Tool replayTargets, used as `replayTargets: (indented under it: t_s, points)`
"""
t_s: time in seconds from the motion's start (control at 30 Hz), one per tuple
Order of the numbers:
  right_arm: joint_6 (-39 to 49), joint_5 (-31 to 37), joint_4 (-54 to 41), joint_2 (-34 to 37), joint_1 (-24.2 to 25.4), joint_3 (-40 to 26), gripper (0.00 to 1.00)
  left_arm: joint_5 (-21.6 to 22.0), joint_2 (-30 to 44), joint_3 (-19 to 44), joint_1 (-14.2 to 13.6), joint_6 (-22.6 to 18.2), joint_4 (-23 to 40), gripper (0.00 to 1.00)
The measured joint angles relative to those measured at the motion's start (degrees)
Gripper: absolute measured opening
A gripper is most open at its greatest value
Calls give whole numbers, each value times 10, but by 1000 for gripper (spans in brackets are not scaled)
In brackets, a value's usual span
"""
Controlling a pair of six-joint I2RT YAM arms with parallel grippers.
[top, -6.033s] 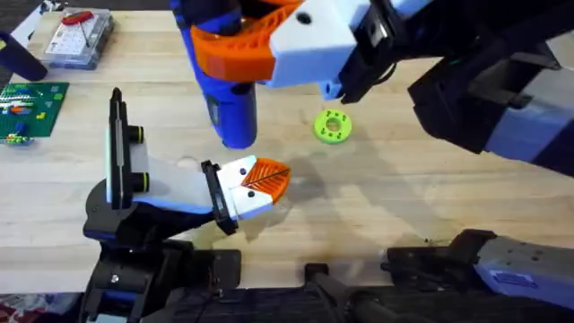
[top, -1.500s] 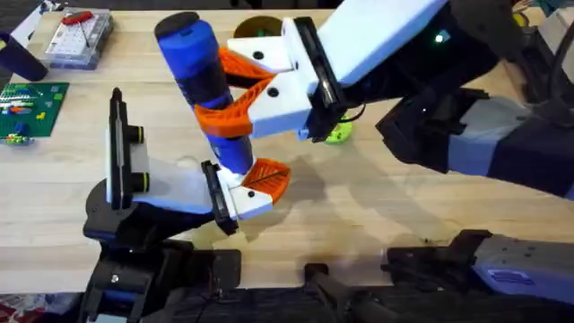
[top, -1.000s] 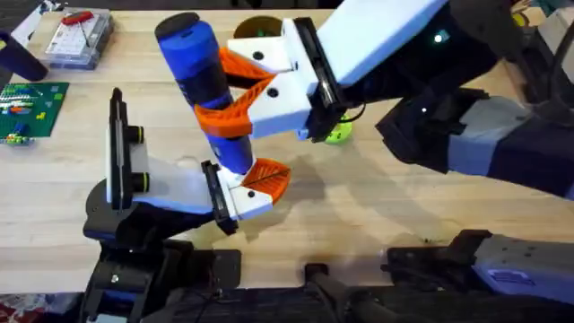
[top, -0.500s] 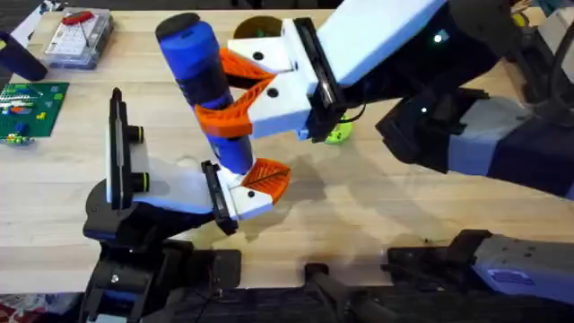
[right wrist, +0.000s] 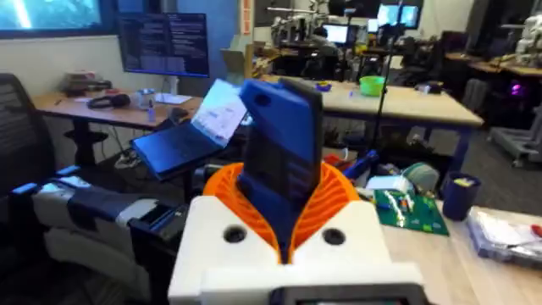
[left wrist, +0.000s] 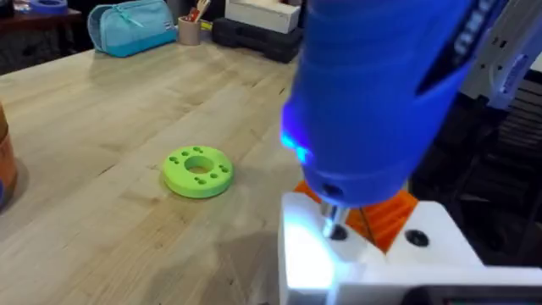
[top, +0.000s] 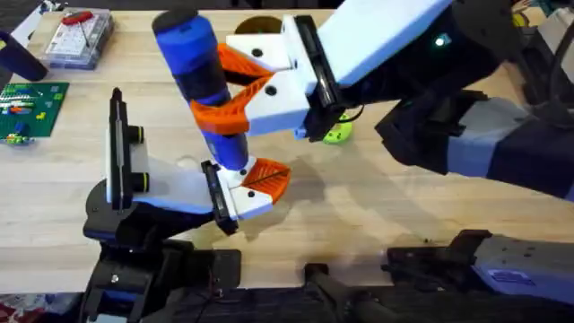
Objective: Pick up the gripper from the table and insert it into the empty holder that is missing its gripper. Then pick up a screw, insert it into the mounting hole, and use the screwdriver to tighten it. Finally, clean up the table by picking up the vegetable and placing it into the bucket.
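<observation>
My right gripper (top: 215, 94) is shut on the blue screwdriver (top: 188, 45), its orange pads clamping the barrel (right wrist: 279, 161). The screwdriver stands steeply, tilted a little, with a blue light glowing near its nose. Its metal bit (left wrist: 334, 222) presses on the top of the white gripper body (left wrist: 339, 254) at the end of my left arm. My left gripper (top: 273, 178) lies low over the table (top: 377, 215), its orange pads together. The orange-brown bucket (top: 256, 25) sits at the far edge, mostly hidden behind the right gripper. The screw and the vegetable are hidden.
A lime-green ring with holes (left wrist: 197, 172) lies on the table just beyond the grippers, partly covered in the overhead view (top: 337, 135). A clear parts box with a red-handled tool (top: 79, 36) and a green circuit board (top: 31, 106) sit at the far left.
The right arm swung the screwdriver from above the table down onto the white gripper body. Over the last half second it edged slightly left. The left arm stayed still.
</observation>
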State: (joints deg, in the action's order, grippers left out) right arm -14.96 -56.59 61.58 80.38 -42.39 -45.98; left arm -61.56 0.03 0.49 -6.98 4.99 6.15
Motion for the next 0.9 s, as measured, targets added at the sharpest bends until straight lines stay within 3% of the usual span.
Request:
replayTargets:
  t_s: [0.17,0.37,0.6,0.73,0.9]
  points:
    - [-19,-6,-34,0,18,-54,24,0,0,0,0,0,0,11]
    - [10,-16,-220,-2,42,-198,24,-1,0,0,0,0,0,11]
    - [99,-17,-421,-2,50,-264,24,-2,0,0,0,0,0,11]
    - [170,34,-579,-1,67,-305,23,-2,0,0,0,0,0,11]
    - [277,170,-768,8,85,-355,23,-2,0,0,0,0,0,11]
